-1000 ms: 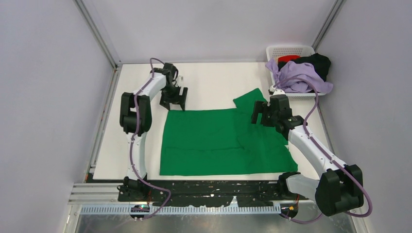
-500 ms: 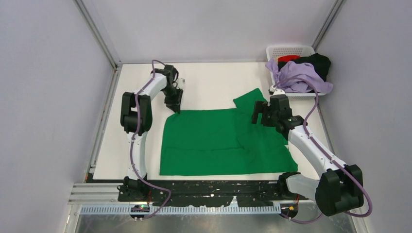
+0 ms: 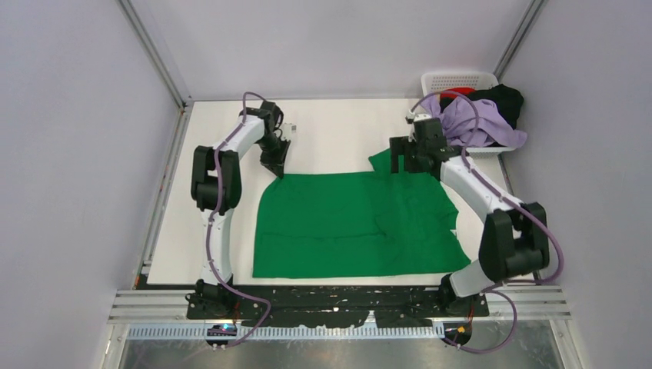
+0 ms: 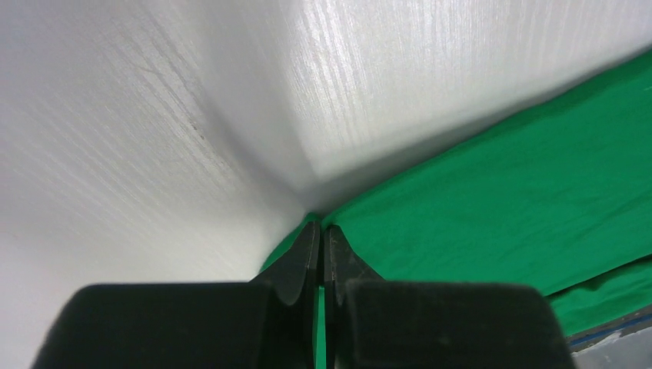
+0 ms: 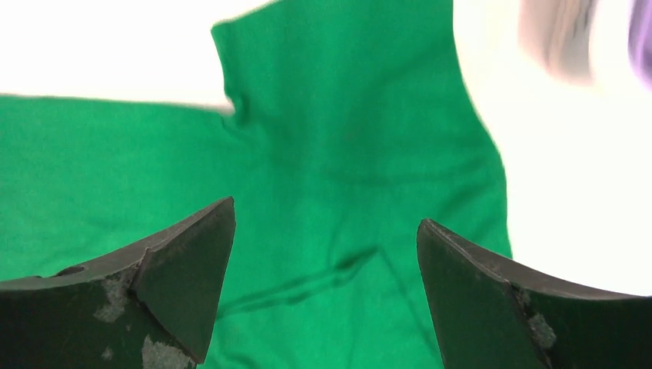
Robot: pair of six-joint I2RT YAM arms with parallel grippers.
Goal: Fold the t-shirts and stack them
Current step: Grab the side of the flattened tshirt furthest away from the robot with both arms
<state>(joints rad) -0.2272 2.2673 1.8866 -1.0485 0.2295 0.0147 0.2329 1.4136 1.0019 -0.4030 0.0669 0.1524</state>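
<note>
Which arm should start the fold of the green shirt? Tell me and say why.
The left arm: its jaws are shut on a far corner of the shirt. The right arm has jaws open above the sleeve, holding nothing.

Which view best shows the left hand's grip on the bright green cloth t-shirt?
Left wrist: close up, the closed left hand pinches a corner of the bright green cloth t-shirt. Top external shows it small; right wrist only the sleeve.
</note>
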